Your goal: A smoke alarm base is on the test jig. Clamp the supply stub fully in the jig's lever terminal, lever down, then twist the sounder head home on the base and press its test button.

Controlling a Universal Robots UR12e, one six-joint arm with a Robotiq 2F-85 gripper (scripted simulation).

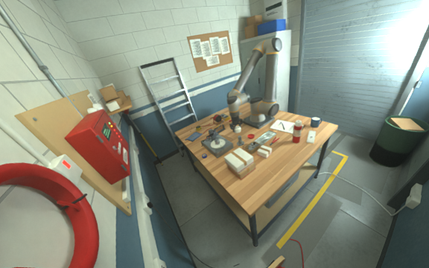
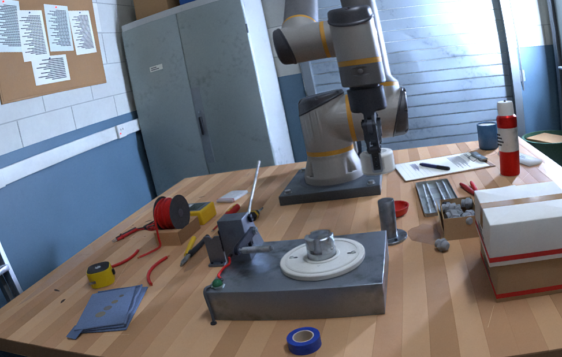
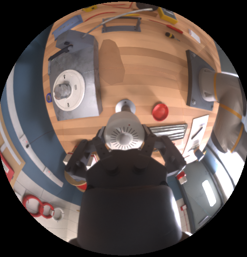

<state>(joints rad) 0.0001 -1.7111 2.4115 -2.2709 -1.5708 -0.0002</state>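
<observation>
I hold the white round sounder head [image 2: 377, 160] [image 3: 123, 134] [image 1: 237, 128] in my closed gripper [image 2: 374, 156] [image 3: 124, 141] [image 1: 236, 125], lifted above the bench over the grey post stand [image 2: 388, 219] [image 3: 125, 107]. The grey test jig [image 2: 301, 275] [image 1: 216, 145] [image 3: 74, 74] sits toward the front left of me, carrying the white alarm base [image 2: 322, 258] [image 3: 66, 89] with a grey hub at its centre. The lever terminal block [image 2: 235, 230] stands at the jig's left end with its thin metal lever [image 2: 247, 238] [image 3: 59, 51] raised, and a grey stub [image 2: 254, 249] runs from it toward the base.
Stacked white and brown boxes [image 2: 531, 239] [image 1: 240, 162] stand at the front right of the bench. The arm's base plate [image 2: 329, 188] is behind the jig. A red dish [image 2: 400, 207] [image 3: 160, 111], a tray [image 2: 435, 195], a parts box [image 2: 454, 215], tape [image 2: 303, 340] and a red wire spool [image 2: 171, 212] lie around.
</observation>
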